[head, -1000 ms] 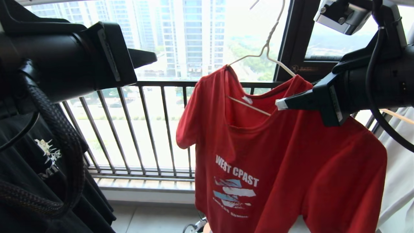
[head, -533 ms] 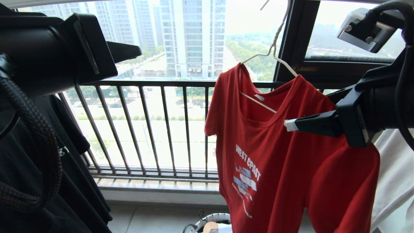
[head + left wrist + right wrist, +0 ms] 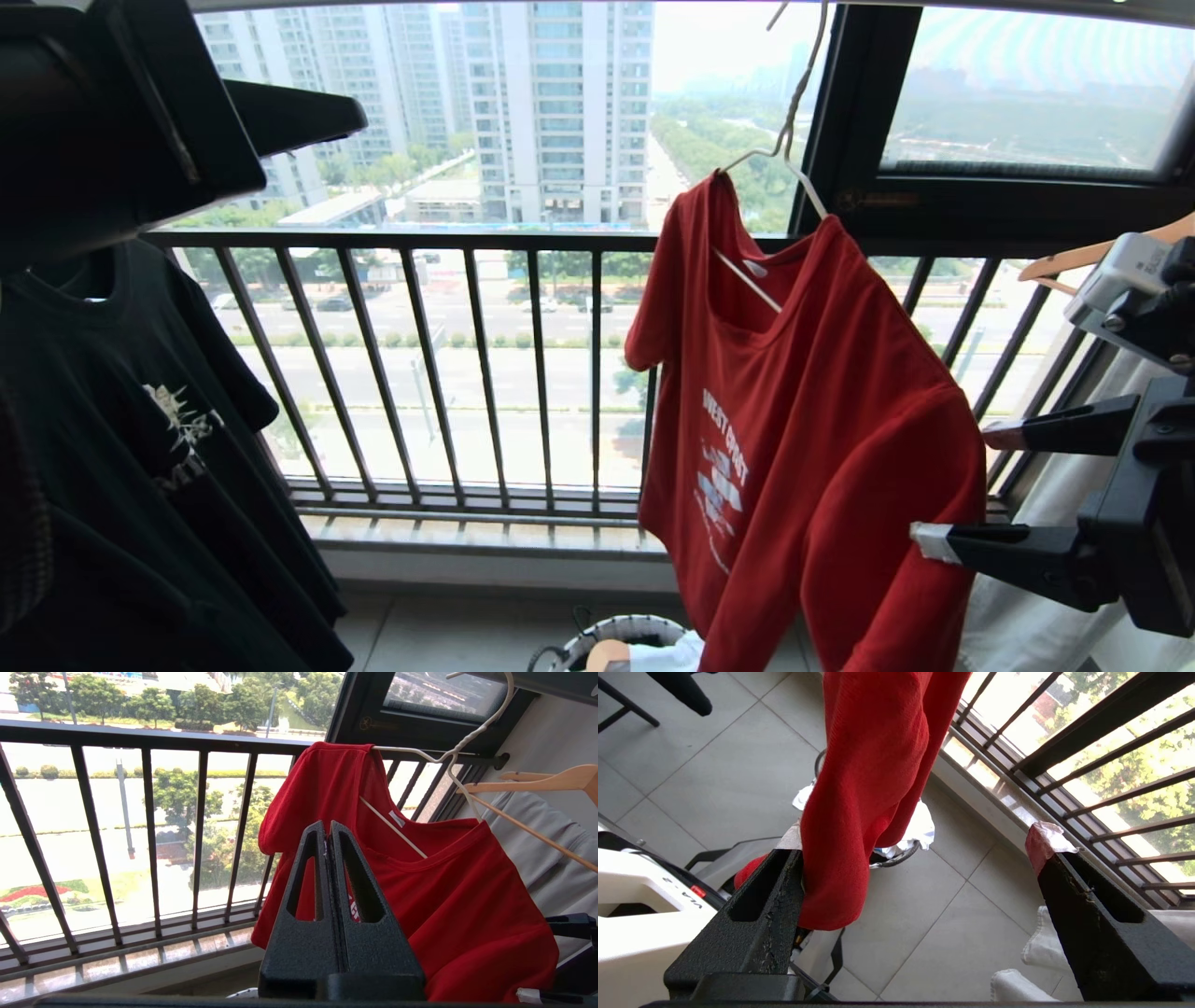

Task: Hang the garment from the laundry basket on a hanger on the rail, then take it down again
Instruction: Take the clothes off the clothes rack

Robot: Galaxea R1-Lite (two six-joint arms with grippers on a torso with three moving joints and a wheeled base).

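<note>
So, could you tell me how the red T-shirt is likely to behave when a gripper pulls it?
The red T-shirt hangs in soft folds, so it is probably floppy and light. On the thin hanger it would likely swing or slide off.

— What hangs on the left?
— A black printed T-shirt (image 3: 140, 448), right at the near left edge.
— And beyond it?
— A black window railing (image 3: 439, 364) of vertical bars runs across, with tall apartment towers (image 3: 551, 103), trees and a road far outside.
— Anything on the right?
— A tan wooden hanger (image 3: 551, 780) carrying a pale grey-white garment (image 3: 556, 858), near the dark window frame (image 3: 831, 121).
— The floor?
— Grey tiles (image 3: 691, 765), with a laundry basket holding white cloth by the sill.
</note>
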